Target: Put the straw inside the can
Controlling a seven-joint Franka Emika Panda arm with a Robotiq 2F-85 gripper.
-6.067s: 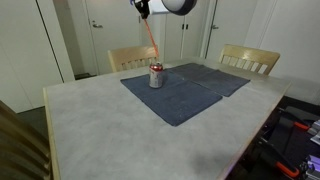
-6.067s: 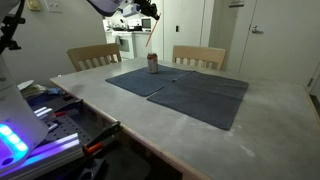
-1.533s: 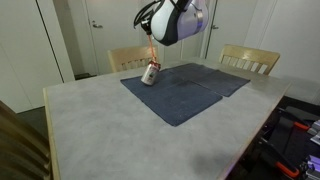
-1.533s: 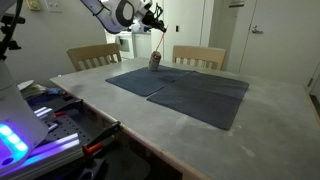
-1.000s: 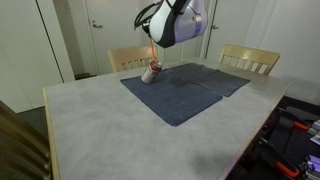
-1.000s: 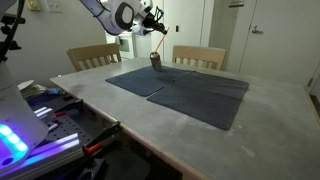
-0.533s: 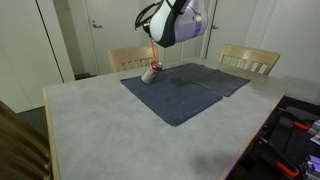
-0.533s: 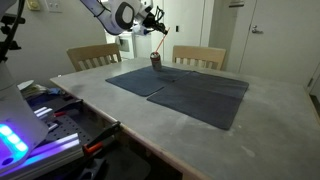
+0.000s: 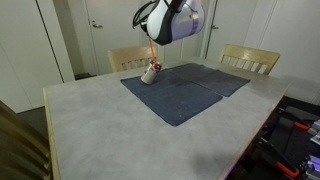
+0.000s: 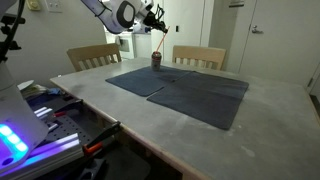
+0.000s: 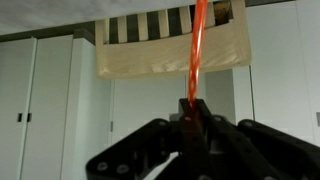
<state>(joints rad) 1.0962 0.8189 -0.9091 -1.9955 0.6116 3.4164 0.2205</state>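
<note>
Straw (image 11: pixel 196 50): thin, straight, red-orange, slightly translucent. One end is pinched in the gripper (image 11: pixel 190 112). It hangs steeply with a slight slant, and its lower end meets the top of the can (image 9: pixel 150 72). The tip is inside the opening.

Can: small, silver, with red marks on its side. It is tipped off vertical, its base on the dark blue mat (image 9: pixel 185 98) near the mat's far corner.

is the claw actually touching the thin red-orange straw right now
Touching. The wrist view shows the thin red-orange drinking straw running straight down into the black claw, pinched between its fingers with no gap.
</note>
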